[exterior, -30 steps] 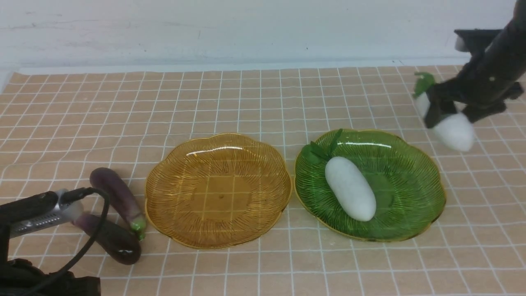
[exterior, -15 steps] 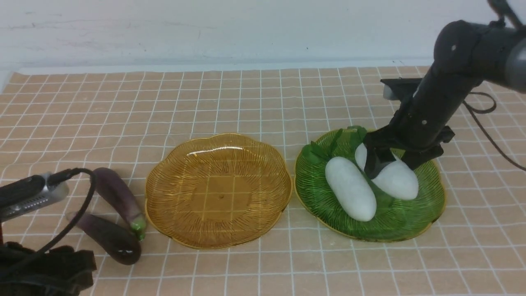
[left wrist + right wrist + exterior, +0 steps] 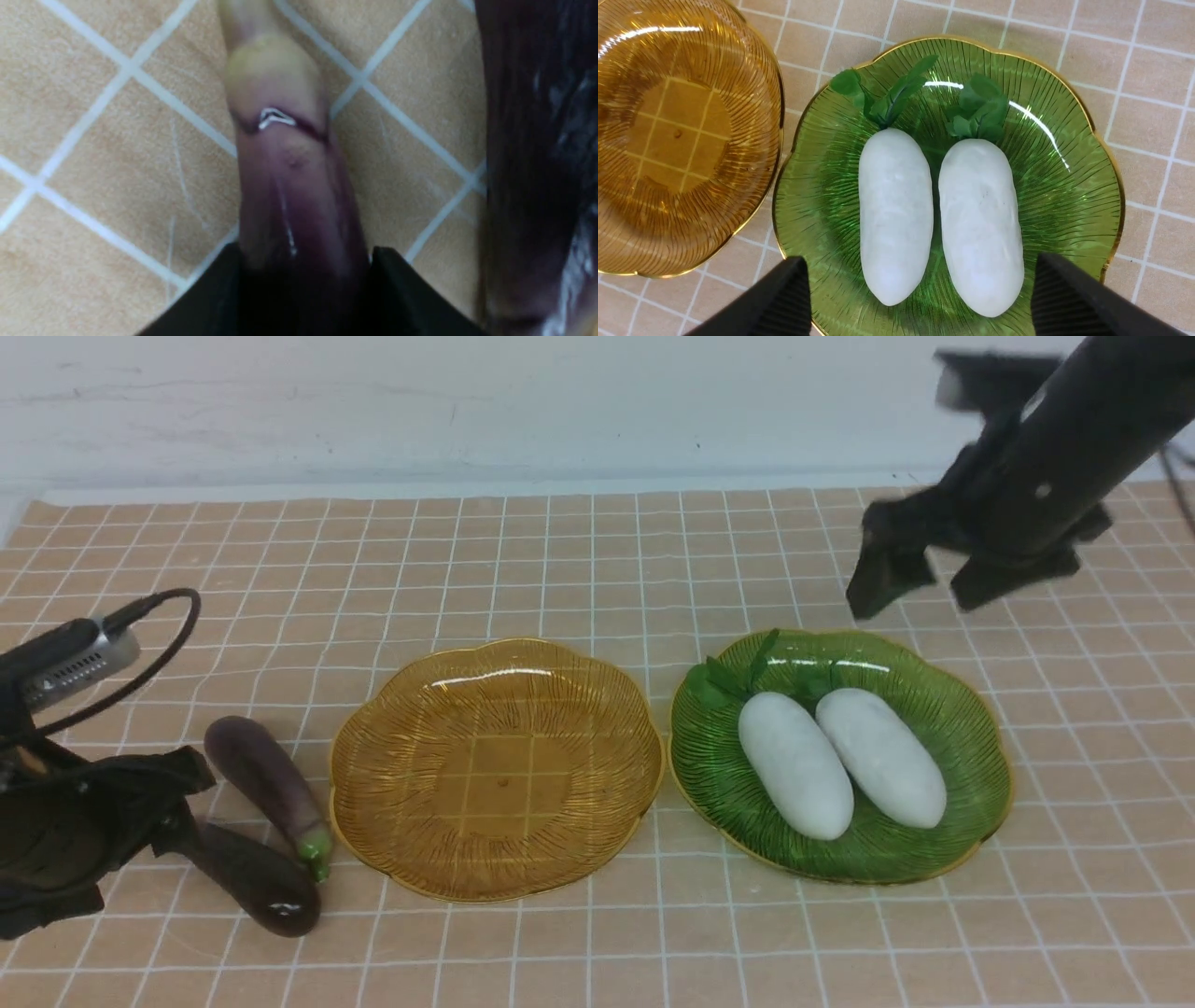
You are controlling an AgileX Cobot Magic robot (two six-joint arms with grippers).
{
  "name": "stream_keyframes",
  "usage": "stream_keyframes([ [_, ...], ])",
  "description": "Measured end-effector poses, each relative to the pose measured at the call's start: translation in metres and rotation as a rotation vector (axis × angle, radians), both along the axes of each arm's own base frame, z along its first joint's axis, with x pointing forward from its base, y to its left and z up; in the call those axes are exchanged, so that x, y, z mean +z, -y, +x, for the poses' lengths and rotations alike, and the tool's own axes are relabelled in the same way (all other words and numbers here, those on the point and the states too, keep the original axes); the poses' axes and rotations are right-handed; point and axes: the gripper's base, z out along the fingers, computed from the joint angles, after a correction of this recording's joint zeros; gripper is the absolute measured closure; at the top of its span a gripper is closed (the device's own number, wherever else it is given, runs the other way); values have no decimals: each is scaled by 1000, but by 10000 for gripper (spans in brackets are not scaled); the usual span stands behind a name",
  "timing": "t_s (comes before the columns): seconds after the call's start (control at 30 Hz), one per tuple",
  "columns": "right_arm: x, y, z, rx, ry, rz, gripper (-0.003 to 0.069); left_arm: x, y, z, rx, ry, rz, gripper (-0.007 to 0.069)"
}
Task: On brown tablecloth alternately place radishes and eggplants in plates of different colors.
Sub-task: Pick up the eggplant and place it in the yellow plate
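Two white radishes (image 3: 795,765) (image 3: 882,756) lie side by side in the green plate (image 3: 980,803), leafy tops pointing away; they also show in the right wrist view (image 3: 895,214) (image 3: 980,224). My right gripper (image 3: 920,597) is open and empty above the plate's far right rim. The amber plate (image 3: 495,770) is empty. The lighter eggplant (image 3: 266,775) and the darker eggplant (image 3: 257,887) lie on the brown tablecloth (image 3: 560,569), left of the amber plate. My left gripper (image 3: 182,831) is closing on the darker eggplant (image 3: 294,186) near its stem end, and it still rests on the cloth.
The white wall runs along the cloth's far edge. My left arm's cable (image 3: 159,635) loops above the eggplants. The lighter eggplant (image 3: 528,163) lies close beside the left gripper's fingers. The two plates nearly touch.
My right gripper lowered the second radish into the green plate, let it go and rose open. My left gripper came down over the darker eggplant's stem end.
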Motion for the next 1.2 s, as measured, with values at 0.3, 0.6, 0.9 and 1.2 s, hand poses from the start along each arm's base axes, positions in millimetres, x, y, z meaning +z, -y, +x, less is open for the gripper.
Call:
stream_keyframes([
  [0.3,1,1,0,79,30,-45,263,80,6,-32,-170,56,19,383],
  [0.6,54,15,-59,81,178,-26,668,150,30,-13,-419,90,-22,384],
  [0.9,42,27,-122,67,138,4,674,132,93,44,-620,75,-21,370],
  [1.2,2,29,-134,79,10,-27,674,86,133,91,-709,59,3,186],
])
